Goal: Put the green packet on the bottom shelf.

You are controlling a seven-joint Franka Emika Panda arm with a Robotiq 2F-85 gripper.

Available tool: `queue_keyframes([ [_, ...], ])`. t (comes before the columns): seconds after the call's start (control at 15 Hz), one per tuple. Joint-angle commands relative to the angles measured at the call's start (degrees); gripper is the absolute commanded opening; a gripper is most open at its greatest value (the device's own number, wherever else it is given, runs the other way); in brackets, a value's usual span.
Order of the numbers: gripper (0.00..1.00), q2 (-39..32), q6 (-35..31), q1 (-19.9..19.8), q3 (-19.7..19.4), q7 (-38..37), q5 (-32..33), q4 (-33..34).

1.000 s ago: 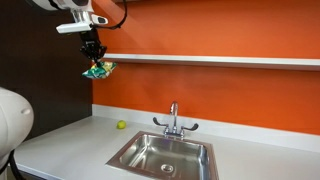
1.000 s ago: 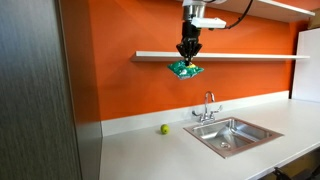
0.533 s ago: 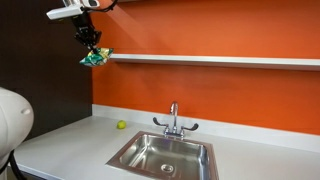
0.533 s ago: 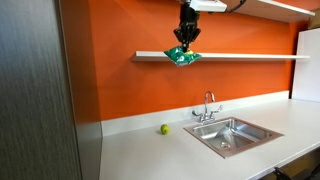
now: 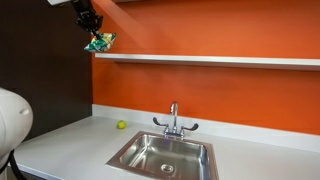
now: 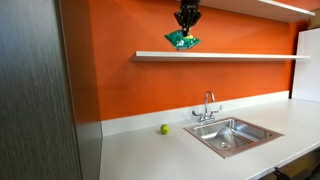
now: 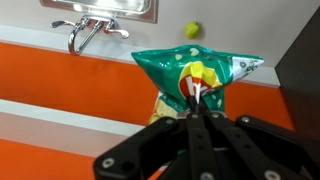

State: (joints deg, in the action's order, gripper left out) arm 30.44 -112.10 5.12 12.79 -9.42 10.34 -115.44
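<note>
My gripper (image 6: 187, 19), clamped tight on the green packet (image 6: 181, 39), holds it above the bottom shelf (image 6: 250, 56), apparently to clear its edge

The gripper (image 6: 186, 27) climbed with the green packet (image 6: 181, 39) pinched in its fingers. A second ago the packet dangled just below the bottom shelf (image 6: 230, 56). Half a second on it was level with the board, and it ended up hanging clear above it, the arm mostly gone past the top of both exterior views.
</note>
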Motion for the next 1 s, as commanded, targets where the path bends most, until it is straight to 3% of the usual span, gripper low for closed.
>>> queue_keyframes([
  [0.0,0.0,-3.3,2.8,-1.7,-0.2,-0.2,2.2,6.0],
  [0.93,0.0,-23.7,3.4,-1.8,-3.3,4.0,5.6,28.0],
])
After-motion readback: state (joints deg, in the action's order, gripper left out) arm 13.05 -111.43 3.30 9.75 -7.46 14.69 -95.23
